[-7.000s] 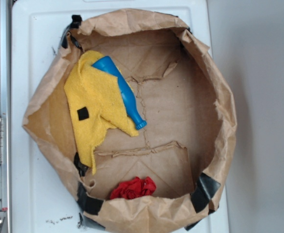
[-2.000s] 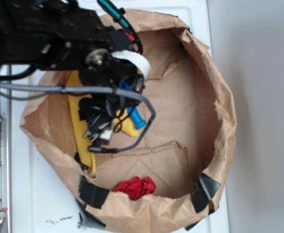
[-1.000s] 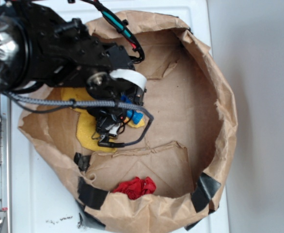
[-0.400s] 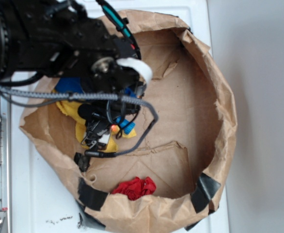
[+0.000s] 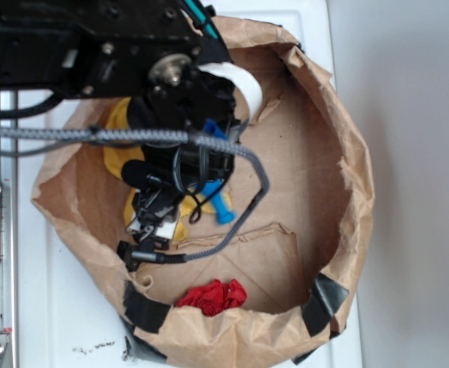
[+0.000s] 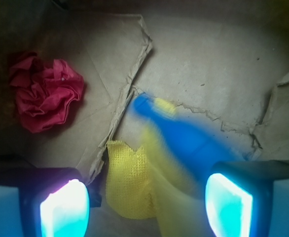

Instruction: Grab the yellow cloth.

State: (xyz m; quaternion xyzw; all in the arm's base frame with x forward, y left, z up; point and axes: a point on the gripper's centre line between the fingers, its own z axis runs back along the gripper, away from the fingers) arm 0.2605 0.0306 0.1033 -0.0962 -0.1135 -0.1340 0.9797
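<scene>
Brown paper lines the round basin (image 5: 339, 153) where the yellow cloth (image 6: 129, 182) lies bunched between the parted fingers of the gripper (image 6: 147, 202), its jaws spread and clamping nothing. A blurred blue bottle (image 6: 184, 138) rests across the cloth; a red cloth wad (image 6: 43, 94) sits well apart.

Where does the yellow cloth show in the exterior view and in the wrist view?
Exterior: yellow cloth at left inside the paper bag, mostly hidden under the arm.
Wrist: yellow cloth at bottom centre, between the jaws' lit pads.
Shared landmark: the blue bottle lying against it.
</scene>
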